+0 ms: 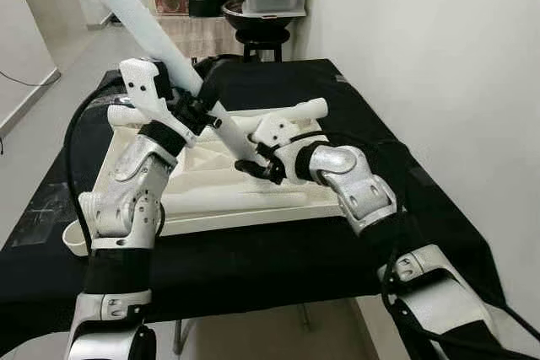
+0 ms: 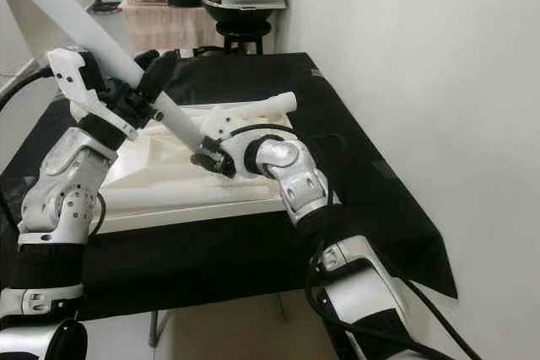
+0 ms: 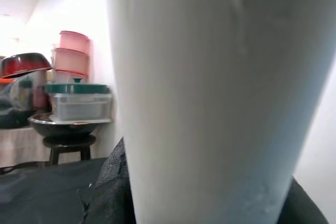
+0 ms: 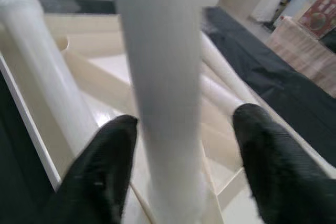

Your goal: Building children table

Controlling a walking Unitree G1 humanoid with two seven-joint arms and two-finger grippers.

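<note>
A long white plastic table leg [image 1: 169, 52] is held tilted above the upturned white plastic tabletop [image 1: 211, 183], which lies on a table covered with black cloth [image 1: 278, 250]. The left gripper [image 1: 196, 105] is pressed together around the middle of the leg. The lower end of the leg is placed between the spread fingers [image 4: 105, 171] of the right gripper [image 1: 260, 166], just above the tabletop; the fingers stand apart from it. Two more white legs [image 1: 291, 111] are laid on the tabletop.
</note>
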